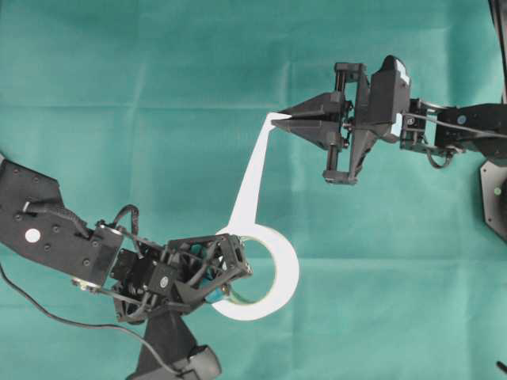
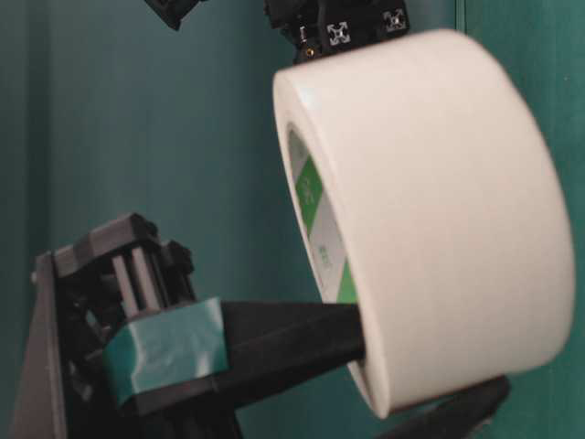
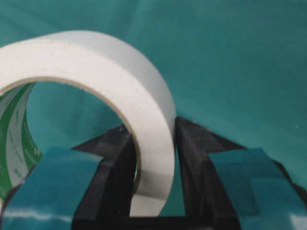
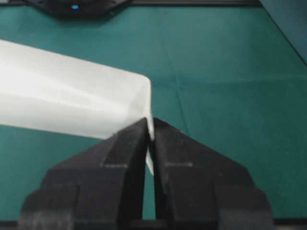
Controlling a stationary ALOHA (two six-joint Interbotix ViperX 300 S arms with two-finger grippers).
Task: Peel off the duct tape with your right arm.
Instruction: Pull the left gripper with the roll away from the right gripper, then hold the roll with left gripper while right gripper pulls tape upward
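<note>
The duct tape [image 1: 287,269] is a wide white roll with a green-printed core, held up off the green cloth. My left gripper [image 1: 238,267] is shut on the roll's wall, one finger inside the ring and one outside [image 3: 154,125]. In the table-level view the roll [image 2: 439,201] stands on edge over the lower finger [image 2: 274,338]. A peeled strip [image 1: 253,174] runs taut from the roll up to my right gripper [image 1: 279,117]. The right gripper [image 4: 150,122] is shut on the strip's end [image 4: 72,100], which is pinched between the pointed tips.
Green cloth [image 1: 119,95] covers the whole table, with a faint crease across the upper part. The right arm's base plate [image 1: 495,198] sits at the right edge. A black cable [image 1: 47,309] trails from the left arm at the lower left.
</note>
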